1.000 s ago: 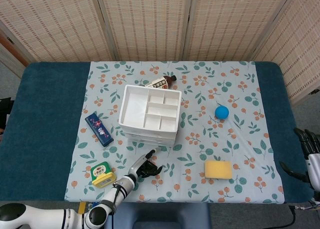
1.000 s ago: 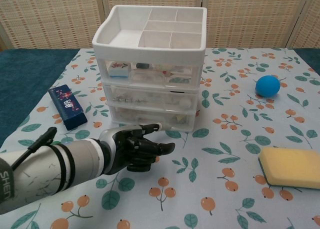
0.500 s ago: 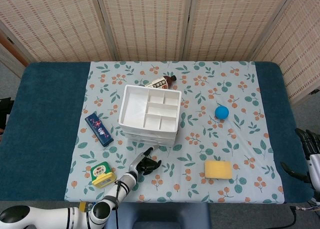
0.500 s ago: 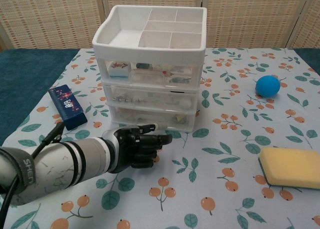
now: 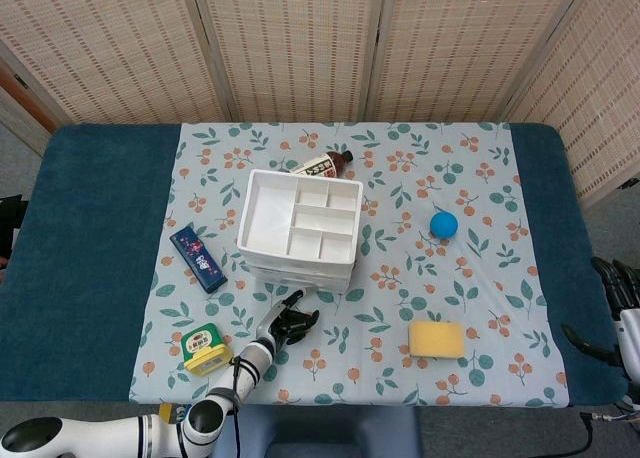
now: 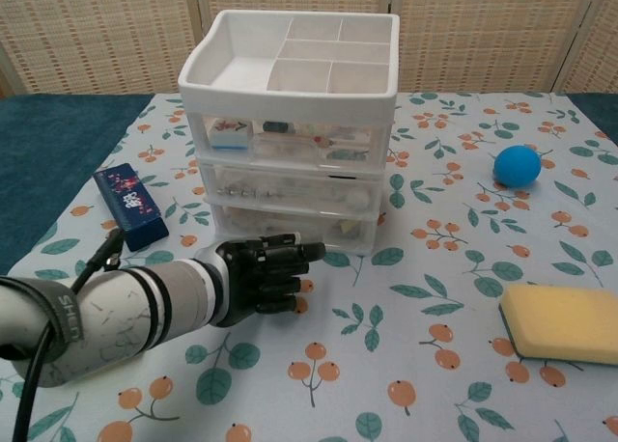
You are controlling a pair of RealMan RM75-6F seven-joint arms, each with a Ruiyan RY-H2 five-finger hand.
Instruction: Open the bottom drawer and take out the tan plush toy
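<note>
My left hand (image 6: 266,276), fingers curled in and holding nothing, hovers just before the bottom drawer (image 6: 290,226) of the cabinet (image 6: 290,124), which is not yet open. Next, I judge, comes hooking its front and pulling. The toy is unseen, presumably inside.

Glossy white plastic drawer unit (image 6: 290,124), matt printed tablecloth (image 6: 435,297), porous sponge (image 6: 562,322)

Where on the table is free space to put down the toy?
Bare cloth lies between the drawer unit and the blue ball, and left of the yellow sponge. Crowded in front of the drawers, at the left hand.
</note>
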